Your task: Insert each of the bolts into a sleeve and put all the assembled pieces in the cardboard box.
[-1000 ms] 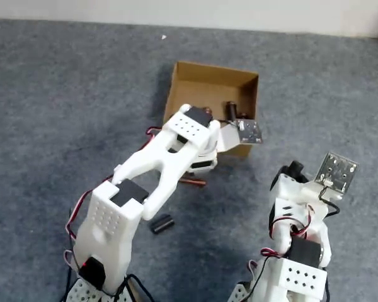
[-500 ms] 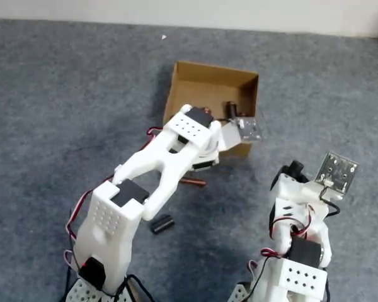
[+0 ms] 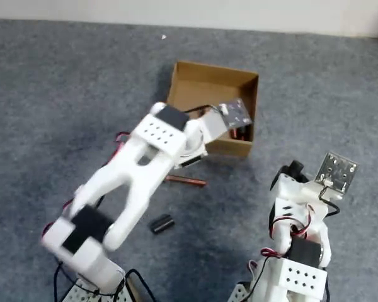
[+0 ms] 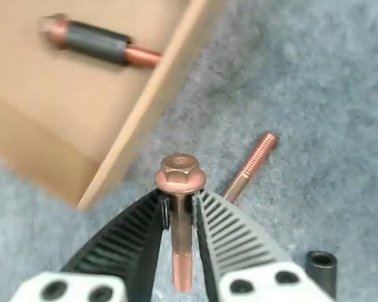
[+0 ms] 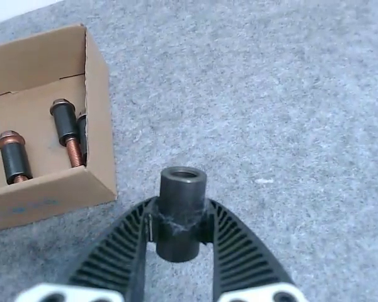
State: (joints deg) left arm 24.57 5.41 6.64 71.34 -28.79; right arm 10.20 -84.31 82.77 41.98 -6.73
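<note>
Left wrist view: left claw (image 4: 180, 200) clamped on bolt (image 4: 180, 173), just outside cardboard box (image 4: 145, 107) wall. Right claw (image 5: 179, 214) grips sleeve (image 5: 183, 189) near box. Inside box, one assembled piece (image 5: 81, 135) half hidden by wall.

The left arm (image 3: 145, 163) leans over the box's (image 3: 214, 68) near wall, blocking that side. Right of the box the worktop (image 3: 315, 94) lies open; a bolt (image 3: 186, 181) and sleeve (image 3: 162, 223) lie near-left.
</note>
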